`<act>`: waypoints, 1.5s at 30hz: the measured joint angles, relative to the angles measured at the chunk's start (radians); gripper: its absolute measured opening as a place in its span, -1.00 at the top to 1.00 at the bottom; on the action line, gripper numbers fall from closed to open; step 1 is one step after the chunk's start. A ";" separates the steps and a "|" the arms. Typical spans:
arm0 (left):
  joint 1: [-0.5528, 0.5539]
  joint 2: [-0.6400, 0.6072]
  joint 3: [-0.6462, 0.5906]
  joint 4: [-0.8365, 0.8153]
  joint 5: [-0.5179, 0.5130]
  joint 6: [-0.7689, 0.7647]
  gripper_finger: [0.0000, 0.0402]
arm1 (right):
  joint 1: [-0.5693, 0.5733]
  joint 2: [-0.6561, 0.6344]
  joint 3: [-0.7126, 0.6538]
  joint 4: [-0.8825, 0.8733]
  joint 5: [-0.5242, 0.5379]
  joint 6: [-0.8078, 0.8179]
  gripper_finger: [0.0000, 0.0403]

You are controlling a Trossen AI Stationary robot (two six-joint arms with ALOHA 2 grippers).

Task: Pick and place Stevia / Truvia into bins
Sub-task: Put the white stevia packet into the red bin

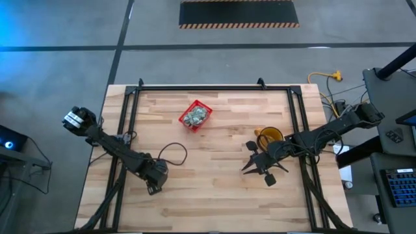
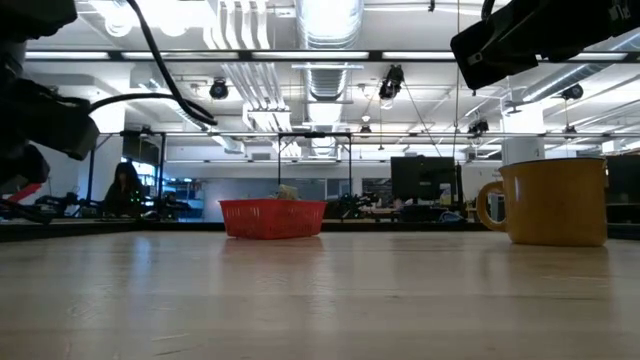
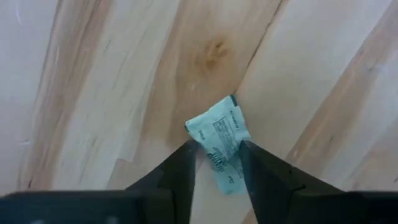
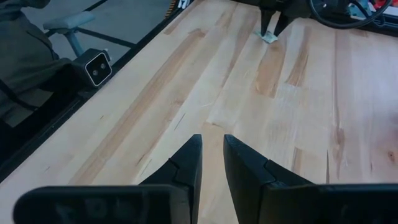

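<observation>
One pale green and white Stevia sachet [image 3: 217,140] lies flat on the wooden table near its left front part. My left gripper [image 1: 155,179] points straight down over it, its two fingers closed in on it. The right wrist view shows the same sachet [image 4: 268,37] far off under those fingers. The red latticed bin [image 1: 195,116] stands at the table's far middle with several sachets heaped in it. My right gripper [image 4: 212,140] hangs above the table's right half, fingers a narrow gap apart with nothing between them. My left gripper has the sachet between its two fingers [image 3: 186,163], which come from above, pointing down. They meet its two long edges [image 3: 205,149] about halfway along, lying across it. The sachet is on the table, with one end sticking out beyond the fingertips.
A yellow mug [image 1: 268,135] stands on the table just beyond my right gripper; the low view shows the mug [image 2: 550,200] at the right and the bin [image 2: 272,218] in the middle. Bare wood lies between the arms. A black frame [image 1: 195,87] borders the table.
</observation>
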State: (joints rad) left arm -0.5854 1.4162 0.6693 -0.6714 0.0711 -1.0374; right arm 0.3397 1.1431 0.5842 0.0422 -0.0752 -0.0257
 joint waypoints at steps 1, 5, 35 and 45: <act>0.000 0.000 0.000 -0.005 0.000 0.000 0.49 | 0.000 0.000 0.000 0.000 0.000 0.000 0.72; 0.001 0.000 0.000 -0.013 -0.002 0.003 0.68 | 0.000 0.000 0.000 0.000 0.000 -0.001 0.72; 0.122 0.000 0.174 0.191 -0.885 0.955 0.98 | 0.000 0.000 0.000 0.000 0.027 -0.032 0.72; 0.391 0.000 0.174 0.384 -0.895 1.195 0.98 | 0.000 0.000 -0.003 0.000 0.027 -0.038 0.72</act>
State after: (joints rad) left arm -0.1943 1.4158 0.8429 -0.2877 -0.8243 0.1577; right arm 0.3397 1.1431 0.5812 0.0422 -0.0483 -0.0635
